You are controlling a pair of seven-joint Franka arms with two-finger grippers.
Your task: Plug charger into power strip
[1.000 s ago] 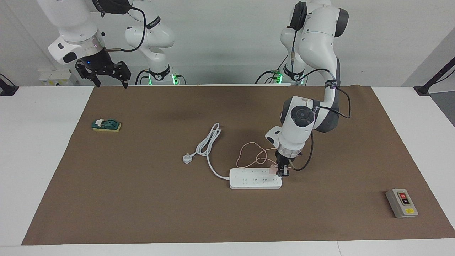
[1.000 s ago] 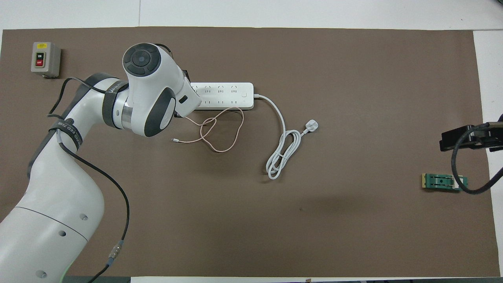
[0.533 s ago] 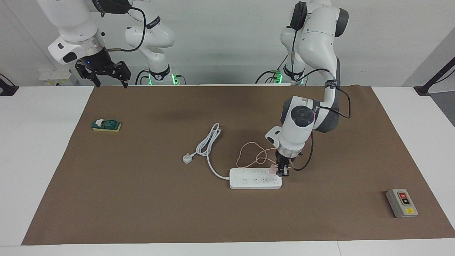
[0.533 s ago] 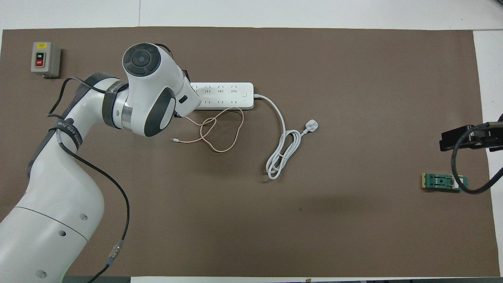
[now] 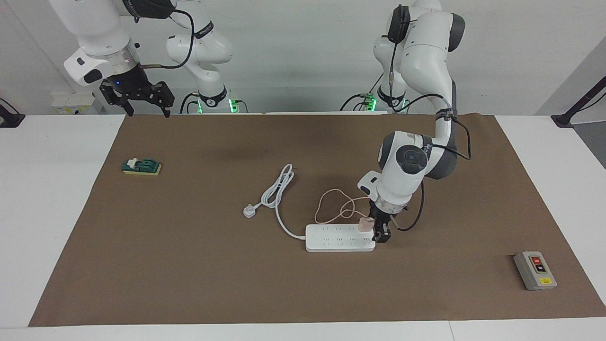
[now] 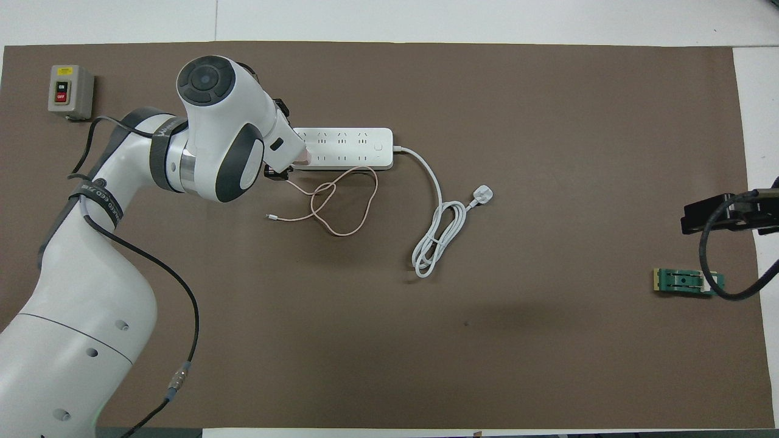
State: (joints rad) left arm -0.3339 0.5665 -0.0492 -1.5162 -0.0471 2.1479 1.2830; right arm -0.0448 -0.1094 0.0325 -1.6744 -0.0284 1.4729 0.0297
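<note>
Since the earlier frame, the left gripper (image 5: 381,233) has opened wider right at the charger (image 5: 365,224), fingers parted and empty beside the power strip (image 5: 339,238). That charger stands in the strip's end socket, its pink cable (image 5: 334,207) looping nearer the robots. Right gripper (image 5: 142,98) waits, spread, above the mat's edge (image 5: 142,118).

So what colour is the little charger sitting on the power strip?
Pale pink, like its thin cable. The charger on the white power strip shows best in the facing view.
</note>
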